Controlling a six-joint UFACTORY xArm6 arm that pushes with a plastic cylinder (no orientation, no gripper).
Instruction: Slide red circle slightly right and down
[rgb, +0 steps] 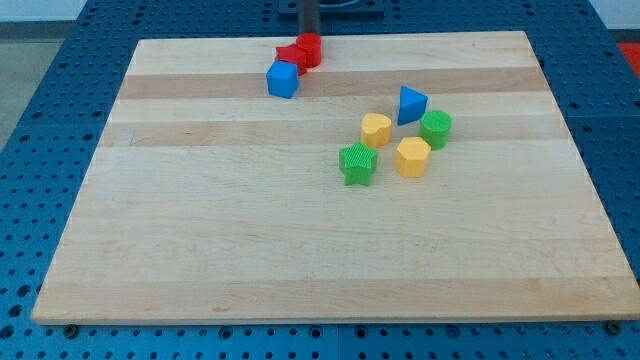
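Note:
The red circle (311, 48) stands near the board's top edge, a little left of centre. A second red block (290, 57), shape unclear, touches it on its lower left. A blue cube (283, 79) sits just below that, touching or nearly touching it. My dark rod comes down from the view's top, and my tip (308, 34) is right at the top side of the red circle, at its far edge. Whether it touches the circle cannot be told.
A cluster lies right of centre: a blue triangle (410, 104), a green circle (436, 129), a yellow block (376, 129), a yellow hexagon (412, 157) and a green star (357, 164). The wooden board (200, 250) lies on a blue perforated table.

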